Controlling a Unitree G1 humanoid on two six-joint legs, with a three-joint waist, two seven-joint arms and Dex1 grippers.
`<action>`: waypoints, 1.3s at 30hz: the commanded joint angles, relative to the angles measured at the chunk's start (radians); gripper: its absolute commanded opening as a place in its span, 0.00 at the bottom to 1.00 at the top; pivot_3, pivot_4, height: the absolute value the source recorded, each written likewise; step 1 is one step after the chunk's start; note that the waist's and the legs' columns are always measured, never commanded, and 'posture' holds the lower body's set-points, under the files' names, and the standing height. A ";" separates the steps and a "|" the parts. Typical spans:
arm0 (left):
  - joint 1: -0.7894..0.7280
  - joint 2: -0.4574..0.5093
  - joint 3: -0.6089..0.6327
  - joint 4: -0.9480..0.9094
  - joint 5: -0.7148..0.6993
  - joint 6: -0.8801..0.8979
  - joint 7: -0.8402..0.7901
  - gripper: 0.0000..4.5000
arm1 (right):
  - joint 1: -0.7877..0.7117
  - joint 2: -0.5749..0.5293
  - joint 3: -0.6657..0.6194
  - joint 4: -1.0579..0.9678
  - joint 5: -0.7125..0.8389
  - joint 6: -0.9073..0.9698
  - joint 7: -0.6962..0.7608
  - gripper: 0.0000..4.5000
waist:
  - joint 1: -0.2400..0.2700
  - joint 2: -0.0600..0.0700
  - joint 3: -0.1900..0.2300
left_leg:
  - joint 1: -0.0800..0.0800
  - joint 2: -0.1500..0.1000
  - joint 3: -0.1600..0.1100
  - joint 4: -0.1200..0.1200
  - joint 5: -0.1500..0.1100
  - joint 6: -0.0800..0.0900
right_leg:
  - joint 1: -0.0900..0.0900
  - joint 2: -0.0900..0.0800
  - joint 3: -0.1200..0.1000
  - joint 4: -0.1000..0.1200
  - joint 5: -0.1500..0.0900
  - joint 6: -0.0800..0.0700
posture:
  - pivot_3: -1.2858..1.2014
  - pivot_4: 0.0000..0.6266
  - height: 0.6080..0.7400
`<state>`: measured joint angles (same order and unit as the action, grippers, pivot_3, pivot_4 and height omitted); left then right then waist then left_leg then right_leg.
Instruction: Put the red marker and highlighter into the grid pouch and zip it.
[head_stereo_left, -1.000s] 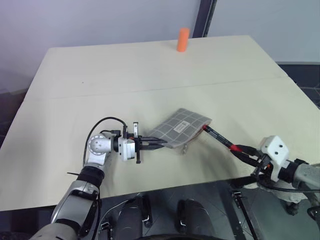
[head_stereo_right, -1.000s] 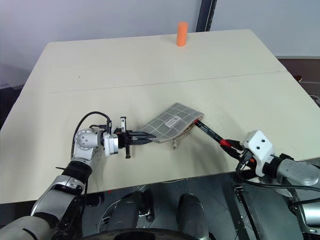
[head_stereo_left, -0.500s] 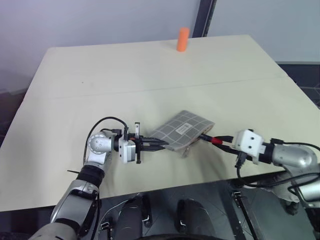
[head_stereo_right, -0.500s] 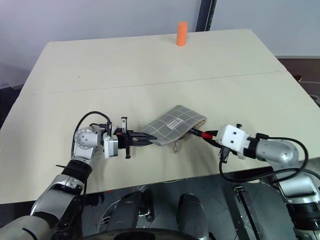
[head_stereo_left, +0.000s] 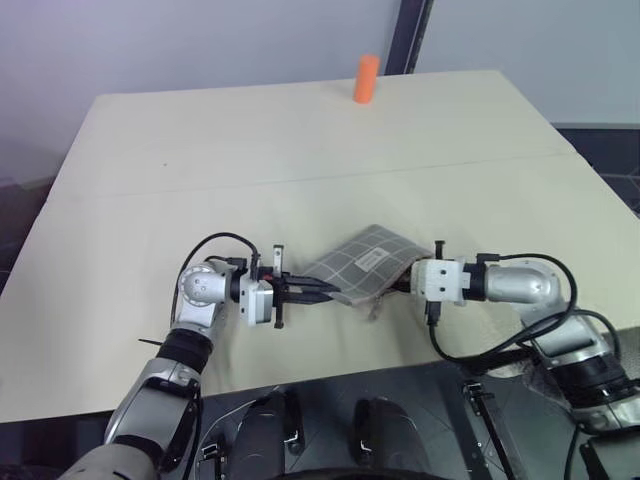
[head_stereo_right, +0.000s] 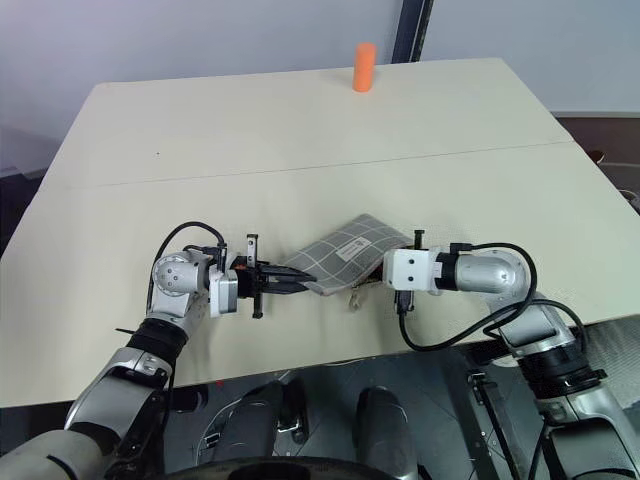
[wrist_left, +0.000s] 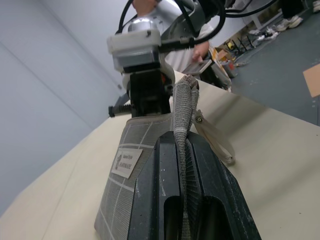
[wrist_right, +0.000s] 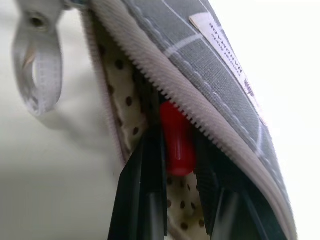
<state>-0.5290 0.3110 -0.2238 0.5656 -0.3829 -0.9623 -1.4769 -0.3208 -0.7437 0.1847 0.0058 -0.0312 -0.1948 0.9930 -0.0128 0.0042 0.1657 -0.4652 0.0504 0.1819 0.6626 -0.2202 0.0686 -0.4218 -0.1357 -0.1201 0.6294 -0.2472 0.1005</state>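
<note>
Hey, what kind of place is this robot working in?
Probably a lab or workshop, set up for testing. A big plain table holds only the grid pouch and an orange cylinder, with bare walls behind and a person by equipment on the floor.

beige table (head_stereo_left: 200, 150), grid pouch (head_stereo_left: 365, 268), orange cylinder (head_stereo_left: 366, 79)
</note>
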 joint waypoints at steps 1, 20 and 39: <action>-0.010 -0.005 -0.002 -0.038 -0.017 0.001 0.007 0.00 | -0.007 0.013 -0.017 0.001 -0.006 -0.001 -0.035 0.47 | 0.000 0.000 0.000 | 0.000 0.000 0.000 0.000 0.000 0.000 | 0.000 0.000 0.000 0.000 0.000 0.000 | 0.52 0.24 1.00; -0.028 0.011 0.029 0.054 0.044 -0.018 0.095 0.00 | 0.431 0.007 -0.431 -0.561 0.519 0.641 -0.131 0.99 | 0.006 -0.001 -0.001 | 0.000 0.000 0.000 0.000 -0.001 0.001 | 0.001 0.000 0.000 0.000 0.000 0.000 | 0.52 0.24 1.00; -0.048 0.014 0.021 0.047 0.042 -0.013 0.103 0.00 | 0.358 0.337 -0.093 -0.469 0.462 0.706 -0.366 0.88 | 0.001 -0.001 0.000 | -0.003 0.000 0.000 0.000 -0.001 0.001 | -0.002 0.000 0.000 -0.001 0.000 0.000 | 0.52 0.24 1.00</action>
<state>-0.5590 0.3241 -0.2119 0.6448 -0.3354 -0.9691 -1.3858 0.0485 -0.4070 0.0780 -0.4505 0.4331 0.5206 0.6119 -0.0122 0.0033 0.1652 -0.4684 0.0506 0.1816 0.6622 -0.2211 0.0692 -0.4246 -0.1354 -0.1200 0.6286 -0.2471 0.1003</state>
